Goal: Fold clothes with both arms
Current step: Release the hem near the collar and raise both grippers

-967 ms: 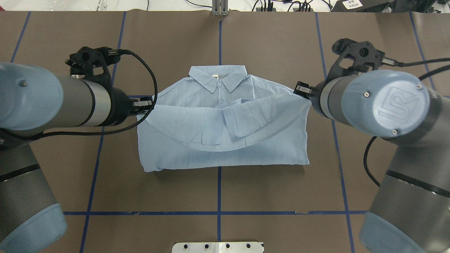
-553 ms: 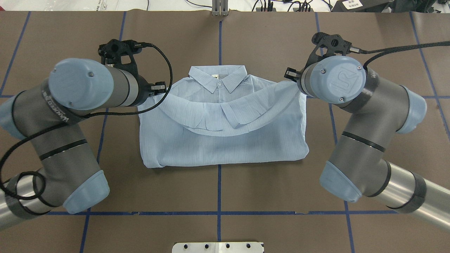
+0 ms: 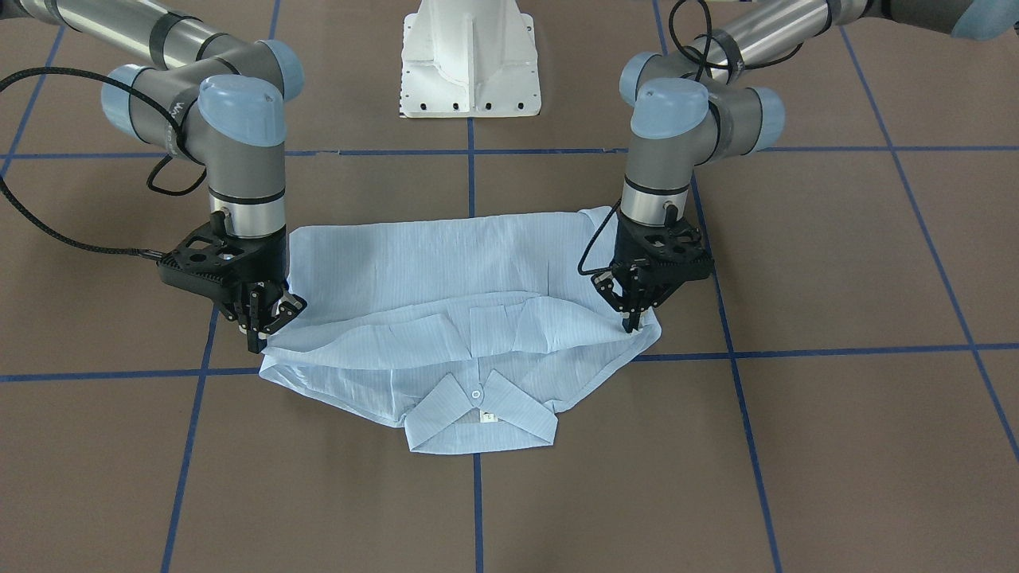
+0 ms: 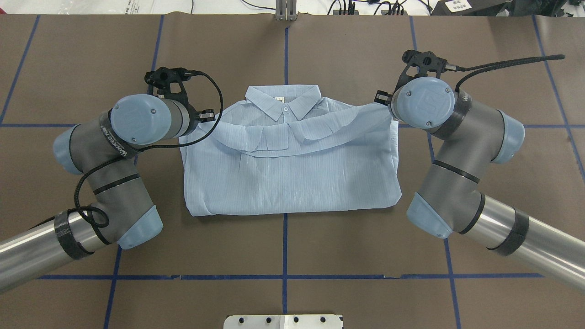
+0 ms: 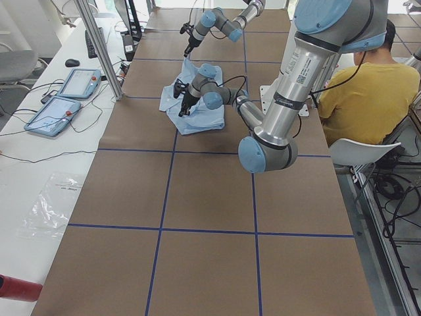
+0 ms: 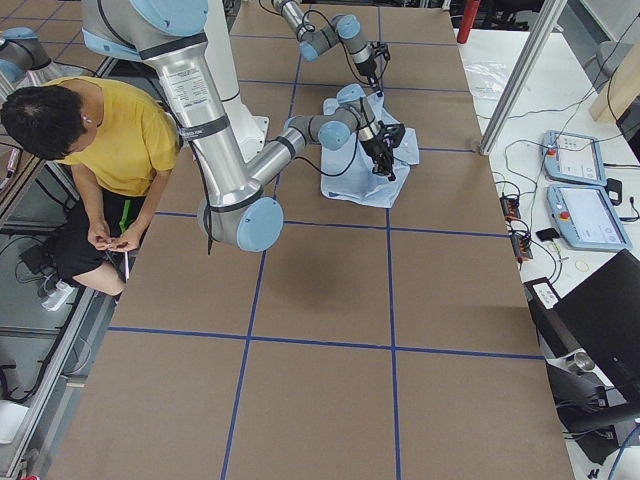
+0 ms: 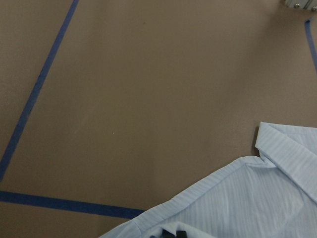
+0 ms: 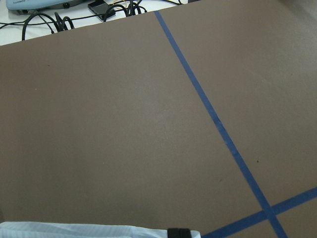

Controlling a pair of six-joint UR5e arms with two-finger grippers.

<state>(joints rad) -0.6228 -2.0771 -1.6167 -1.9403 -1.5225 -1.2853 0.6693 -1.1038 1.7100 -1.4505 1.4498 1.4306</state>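
The pale-blue, finely striped shirt (image 4: 292,178) lies folded mid-table, its collar (image 4: 302,103) at 12 o'clock in the overhead view. Its white neck label (image 4: 279,99) is too small to read. The left gripper (image 3: 634,320), at the shirt's 10 o'clock, and the right gripper (image 3: 258,338), at 2 o'clock, point down at a slant. Each is clenched on the thin folded-over edge sagging between them. Blue tape lines (image 4: 284,246) grid the matte brown table (image 4: 365,246).

A robotics lab is being shown. The table (image 5: 197,191) is being divided into squares by blue tape (image 4: 284,246). At its edge a white pedestal (image 3: 470,60) is being kept bolted. A left arm (image 4: 114,192) and a right arm (image 4: 457,183) are being held over it. Beside the table, pendants (image 5: 80,83) are being kept on a bench (image 5: 26,178), and a person (image 5: 368,92) is being seated.
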